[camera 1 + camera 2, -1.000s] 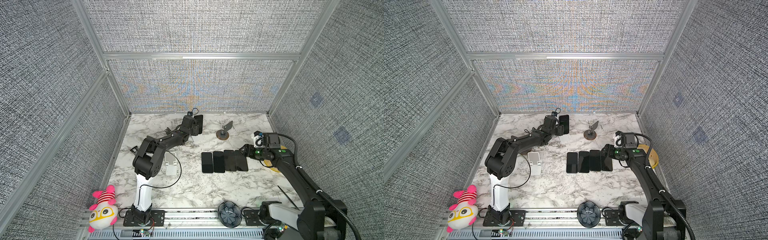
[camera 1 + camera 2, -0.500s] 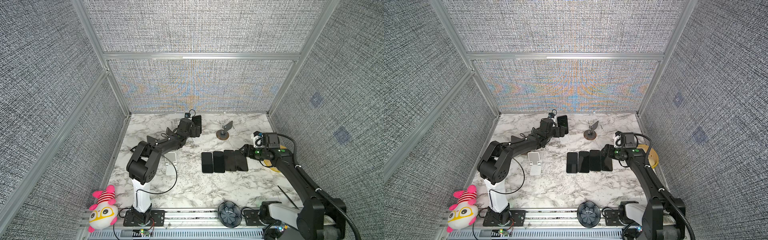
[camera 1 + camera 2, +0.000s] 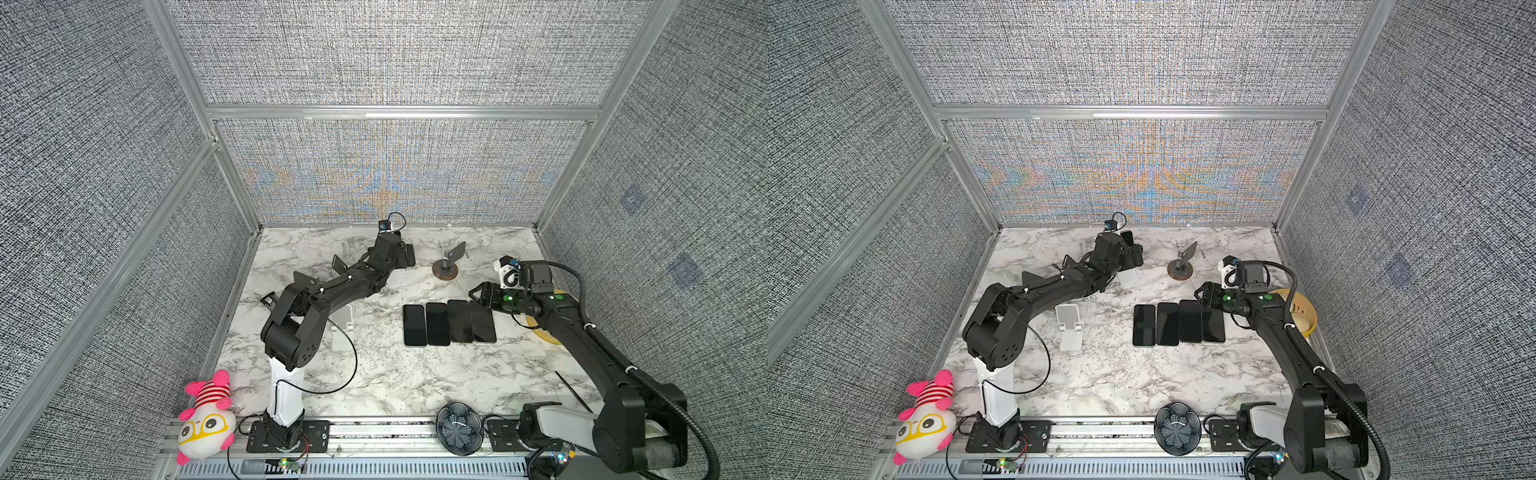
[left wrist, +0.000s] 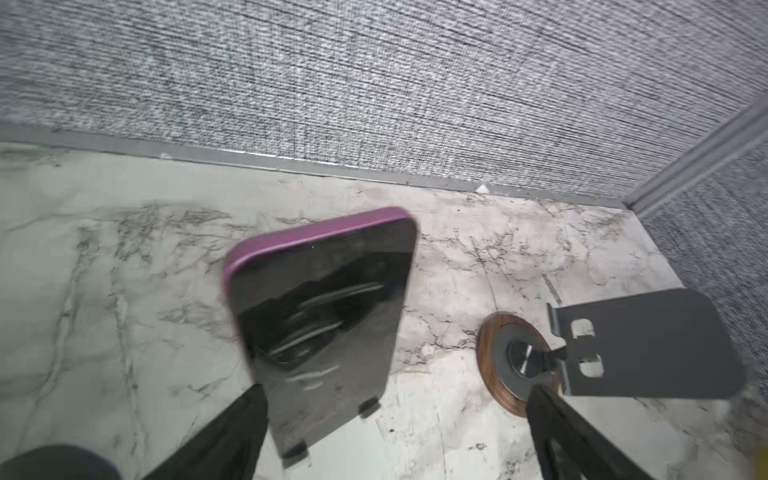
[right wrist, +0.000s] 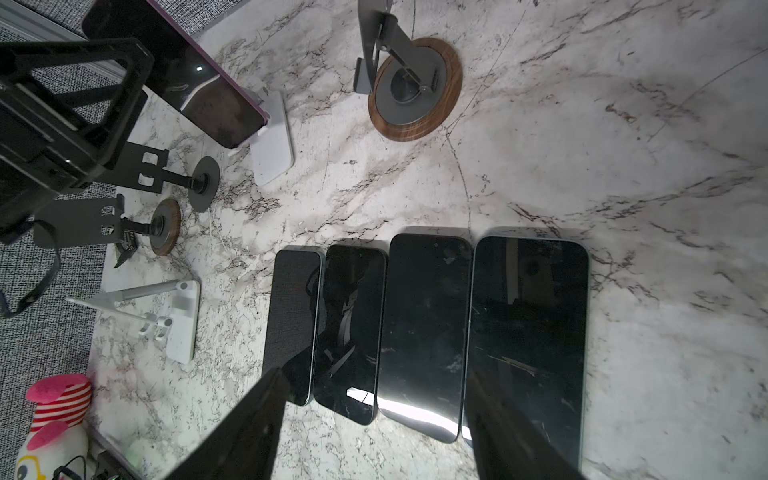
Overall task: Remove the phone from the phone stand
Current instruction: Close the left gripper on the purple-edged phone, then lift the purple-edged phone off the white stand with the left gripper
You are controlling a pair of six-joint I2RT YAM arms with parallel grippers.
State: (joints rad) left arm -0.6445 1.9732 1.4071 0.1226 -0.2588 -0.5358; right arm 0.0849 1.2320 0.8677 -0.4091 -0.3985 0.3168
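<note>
We saw the purple phone leaning on its white phone stand, left gripper and right gripper jaws parted, empty.

Glossy-screened phone, matt grey metal stand with wood-grain base, smooth veined marble-look tabletop, coarse woven walls

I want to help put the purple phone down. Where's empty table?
The widest bare marble lies between the row of four phones and the front rail. A narrower strip runs between that row and the white folding stand. Back left is crowded: black stands, left arm.
</note>
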